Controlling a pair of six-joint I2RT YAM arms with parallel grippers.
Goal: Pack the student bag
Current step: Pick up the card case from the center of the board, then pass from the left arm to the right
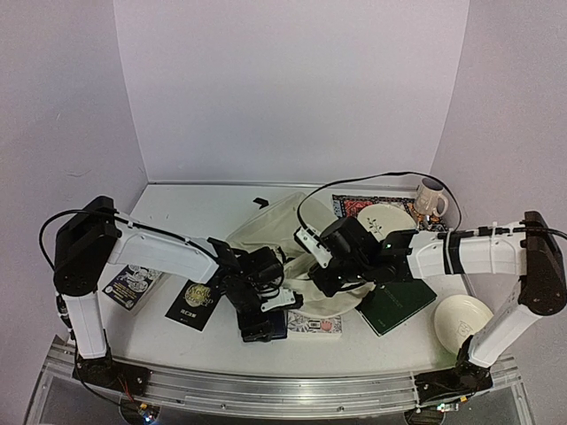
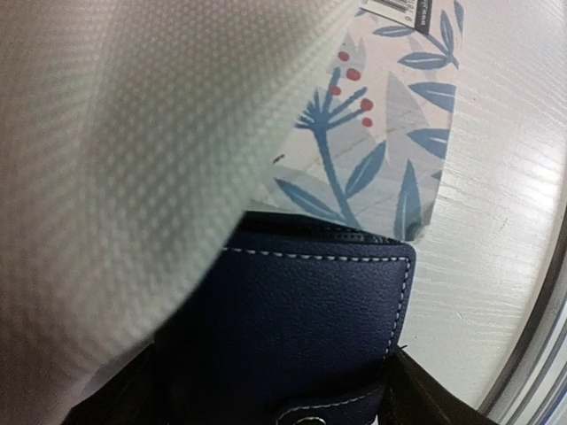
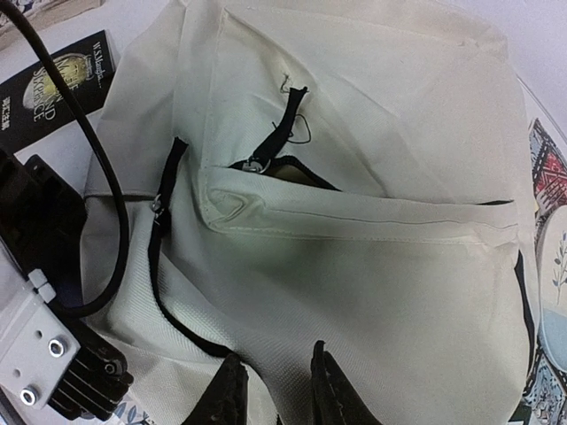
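Top external view | left gripper (image 1: 259,320) pinches dark navy stitched leather case (image 2: 310,319) against near edge of cream fabric student bag (image 1: 270,226) | bag lies mid-table, just beyond and right of case; left arm nearer | right gripper (image 3: 277,356): jaws narrowly apart over bag fabric, grip cannot be told.
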